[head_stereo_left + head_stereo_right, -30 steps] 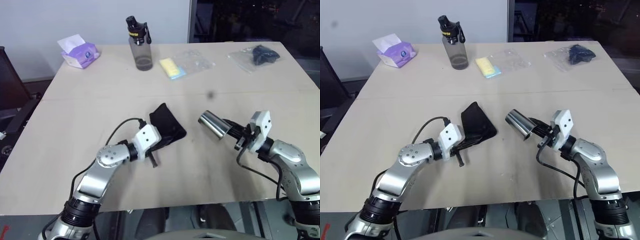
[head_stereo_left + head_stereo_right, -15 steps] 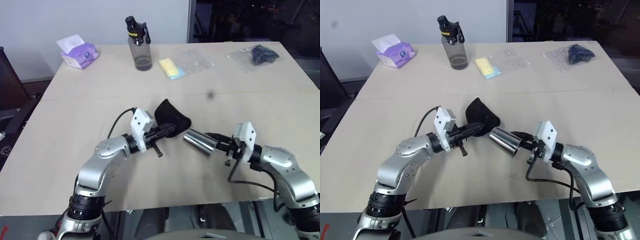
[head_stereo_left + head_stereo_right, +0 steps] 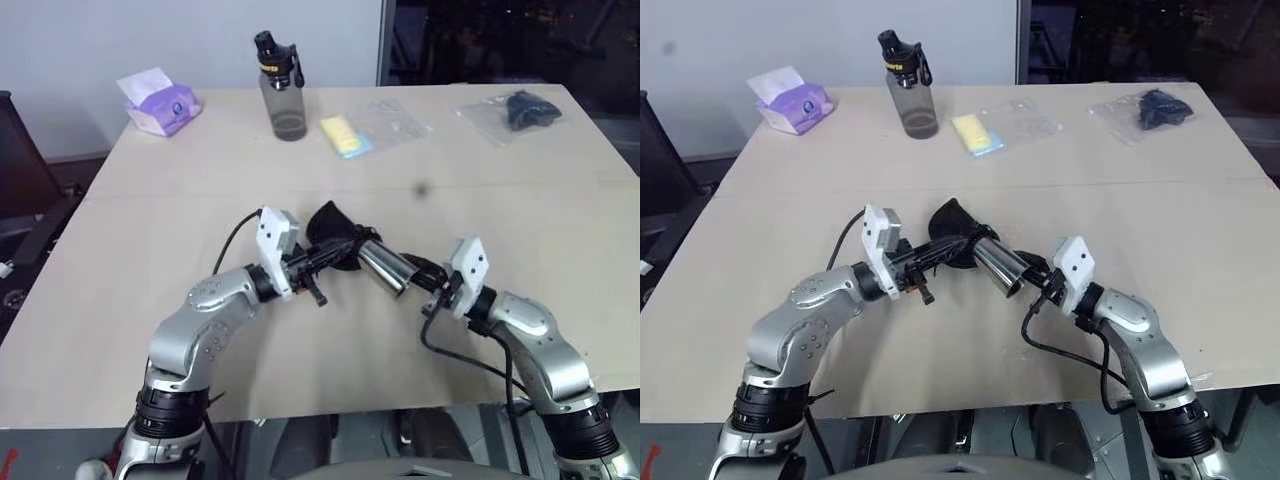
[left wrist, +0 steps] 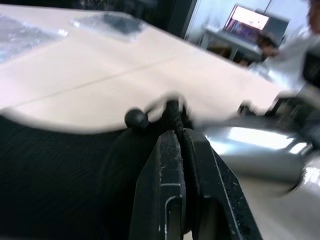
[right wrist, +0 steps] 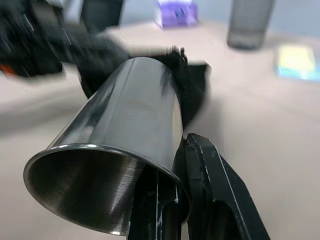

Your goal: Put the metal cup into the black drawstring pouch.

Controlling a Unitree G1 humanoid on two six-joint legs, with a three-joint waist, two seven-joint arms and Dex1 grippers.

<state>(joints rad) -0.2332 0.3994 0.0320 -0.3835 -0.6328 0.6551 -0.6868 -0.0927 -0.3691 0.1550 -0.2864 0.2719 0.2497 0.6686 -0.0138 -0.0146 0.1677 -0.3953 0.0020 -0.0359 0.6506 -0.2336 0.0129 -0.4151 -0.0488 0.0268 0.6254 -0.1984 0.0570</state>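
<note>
Since the earlier frame, both arms have drawn together: the left end effector [image 3: 322,262], clamped on the black drawstring pouch [image 3: 335,232], holds it above mid-surface [image 3: 150,270], while the right end effector [image 3: 420,277] grips the metal cup [image 3: 383,265], touching the pouch from 4 o'clock.

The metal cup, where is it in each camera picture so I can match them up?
Left eye: metal cup centre, right of the black drawstring pouch.
Right eye: centre, same pouch at its far end.
Left wrist: right side, blurred.
Right wrist: foreground, rim nearest.
Shared landmark: the pouch.
</note>
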